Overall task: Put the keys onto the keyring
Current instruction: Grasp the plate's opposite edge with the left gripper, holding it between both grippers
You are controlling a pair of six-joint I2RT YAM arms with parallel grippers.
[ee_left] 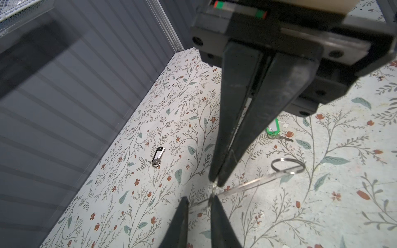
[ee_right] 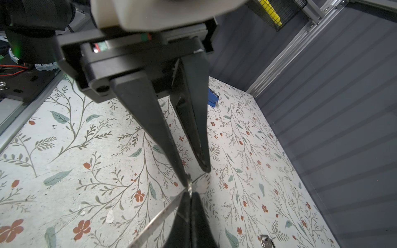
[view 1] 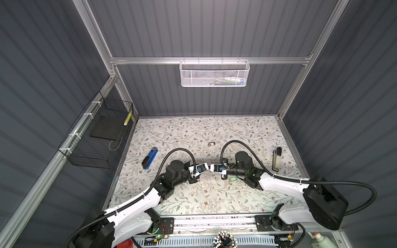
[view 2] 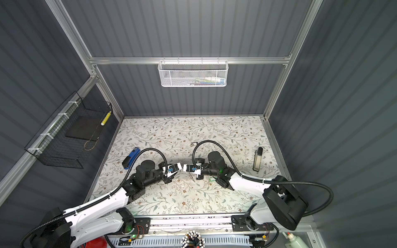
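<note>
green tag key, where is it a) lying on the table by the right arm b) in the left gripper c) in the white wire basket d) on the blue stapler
a, the green tag key lies flat on the table, close beside the right arm, with nothing gripping it

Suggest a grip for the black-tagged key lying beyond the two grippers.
Take the black-tagged key by its tag, the longer, wider part, not the small silver key at one end. It lies flat on the table with nothing close by, so probably come straight down, jaws across the tag's narrow width, closing on its long edges.
</note>
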